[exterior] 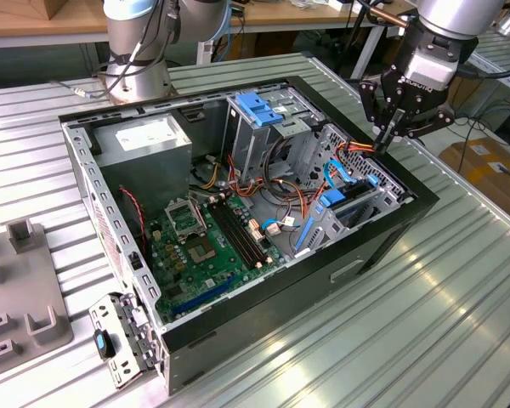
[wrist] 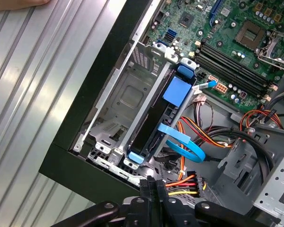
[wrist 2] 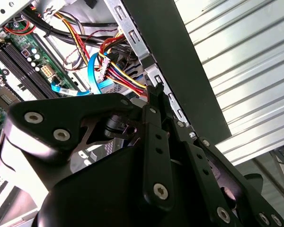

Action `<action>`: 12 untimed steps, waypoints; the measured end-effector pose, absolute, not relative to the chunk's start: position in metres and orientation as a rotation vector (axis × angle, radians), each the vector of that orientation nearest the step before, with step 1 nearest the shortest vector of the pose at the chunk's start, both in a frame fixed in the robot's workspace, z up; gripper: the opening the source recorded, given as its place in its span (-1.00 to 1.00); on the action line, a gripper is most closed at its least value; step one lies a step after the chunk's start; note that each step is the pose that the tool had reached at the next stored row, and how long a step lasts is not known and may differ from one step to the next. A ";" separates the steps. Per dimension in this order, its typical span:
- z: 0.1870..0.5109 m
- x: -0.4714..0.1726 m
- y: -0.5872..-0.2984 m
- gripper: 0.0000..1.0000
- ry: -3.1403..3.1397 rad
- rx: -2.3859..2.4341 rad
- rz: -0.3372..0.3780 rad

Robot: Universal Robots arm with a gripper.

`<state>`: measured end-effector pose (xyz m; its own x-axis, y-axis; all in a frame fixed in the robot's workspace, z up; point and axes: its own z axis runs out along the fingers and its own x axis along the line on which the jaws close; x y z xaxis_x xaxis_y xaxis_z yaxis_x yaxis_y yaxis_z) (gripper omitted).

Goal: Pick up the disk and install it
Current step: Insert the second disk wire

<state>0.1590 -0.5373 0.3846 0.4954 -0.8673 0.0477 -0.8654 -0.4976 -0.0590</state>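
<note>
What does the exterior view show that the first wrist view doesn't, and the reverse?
Exterior view: the arm's base, the grey power-supply box and a grey fixture beside the case. First wrist view: a look down into the drive bay's empty metal slot. Shared: the gripper, shut on some coloured wires, above the bay; the motherboard; the light-blue flat cable; a blue-railed unit on edge in the bay, apparently the disk.
</note>
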 end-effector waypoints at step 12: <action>0.384 0.159 -0.537 -0.67 1.719 -2.600 -0.113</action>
<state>0.1589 -0.5373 0.3844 0.3900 -0.9196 0.0476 -0.9179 -0.3923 -0.0591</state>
